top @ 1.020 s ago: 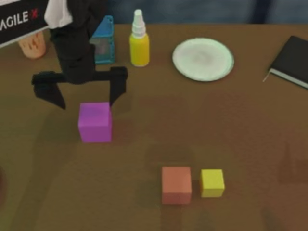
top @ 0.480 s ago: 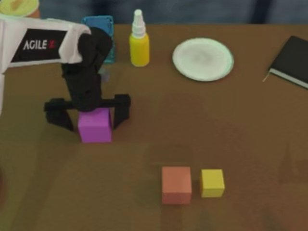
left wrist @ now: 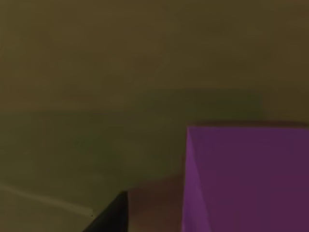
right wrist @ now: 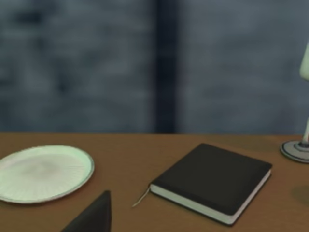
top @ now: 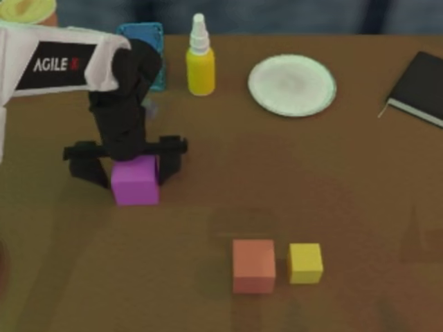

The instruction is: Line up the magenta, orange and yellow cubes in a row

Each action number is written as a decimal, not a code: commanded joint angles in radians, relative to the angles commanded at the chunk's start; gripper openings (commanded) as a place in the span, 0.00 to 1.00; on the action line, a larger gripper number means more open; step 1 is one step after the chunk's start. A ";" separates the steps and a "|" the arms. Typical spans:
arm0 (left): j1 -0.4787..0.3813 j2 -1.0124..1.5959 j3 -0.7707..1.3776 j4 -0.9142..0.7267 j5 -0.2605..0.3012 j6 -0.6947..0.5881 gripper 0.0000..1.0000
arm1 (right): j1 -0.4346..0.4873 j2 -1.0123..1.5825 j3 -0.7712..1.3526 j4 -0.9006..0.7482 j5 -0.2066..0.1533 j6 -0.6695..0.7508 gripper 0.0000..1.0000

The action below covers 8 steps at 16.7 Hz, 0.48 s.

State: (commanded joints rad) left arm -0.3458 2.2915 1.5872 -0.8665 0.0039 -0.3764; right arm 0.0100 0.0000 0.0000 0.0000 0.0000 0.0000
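The magenta cube (top: 135, 182) sits at the table's left, and my left gripper (top: 131, 168) is lowered over its far part, open, one black finger on each side. In the left wrist view the magenta cube (left wrist: 246, 179) fills the lower right, with a gap of bare table between it and one fingertip (left wrist: 113, 215). The orange cube (top: 253, 265) and the smaller yellow cube (top: 305, 263) rest side by side near the front middle, a small gap between them. My right arm is out of the top view; one of its fingers (right wrist: 94, 217) shows in the right wrist view, holding nothing.
Along the back stand a blue box (top: 145, 38), a yellow squeeze bottle (top: 200, 69) and a white plate (top: 291, 85). A black notebook (top: 419, 86) lies at the back right. An orange cup (top: 26, 10) is at the back left corner.
My left gripper came down from behind the magenta cube and now straddles it; its fingers have drawn slightly closer to the cube's sides. The cubes have not moved.
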 joint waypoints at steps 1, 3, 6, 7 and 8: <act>0.000 0.000 0.000 0.000 0.000 0.000 0.55 | 0.000 0.000 0.000 0.000 0.000 0.000 1.00; 0.000 0.000 0.000 0.000 0.000 0.000 0.40 | 0.000 0.000 0.000 0.000 0.000 0.000 1.00; 0.000 0.000 0.000 0.000 0.000 0.000 0.17 | 0.000 0.000 0.000 0.000 0.000 0.000 1.00; 0.000 0.000 0.000 0.000 0.000 0.000 0.10 | 0.000 0.000 0.000 0.000 0.000 0.000 1.00; 0.000 0.000 0.000 0.000 0.000 0.000 0.02 | 0.000 0.000 0.000 0.000 0.000 0.000 1.00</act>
State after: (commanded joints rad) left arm -0.3458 2.2915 1.5872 -0.8665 0.0039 -0.3764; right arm 0.0100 0.0000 0.0000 0.0000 0.0000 0.0000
